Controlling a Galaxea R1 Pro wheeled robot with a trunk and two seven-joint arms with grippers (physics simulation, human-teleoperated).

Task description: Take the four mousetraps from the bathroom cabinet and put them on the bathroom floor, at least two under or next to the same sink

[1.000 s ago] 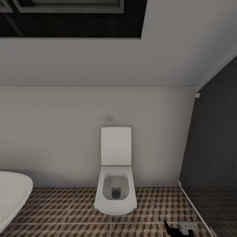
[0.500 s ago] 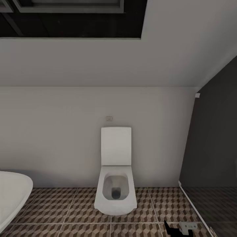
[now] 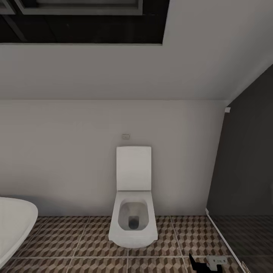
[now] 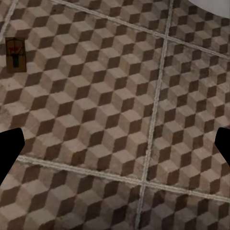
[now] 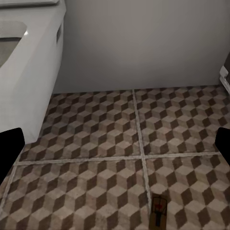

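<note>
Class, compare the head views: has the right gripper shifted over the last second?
No. The right gripper sits at the same spot low in the head view, equally far from the toilet and the floor's grout lines.

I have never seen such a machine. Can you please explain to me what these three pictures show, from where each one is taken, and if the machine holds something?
This is a simulated wheeled robot with two arms. The head view looks forward and down into a bathroom: a white toilet with raised lid against a pale wall, a white rounded sink edge, and the brown, beige and white cube-patterned tiled floor. The other two pictures come from cameras near each arm's jaws, looking down at that floor. The black shapes at their side edges are the left gripper and right gripper, with jaws wide apart, holding nothing. A small flat wooden mousetrap with a red mark lies on the tiles in the left wrist view; the right wrist view shows another mousetrap.
</note>
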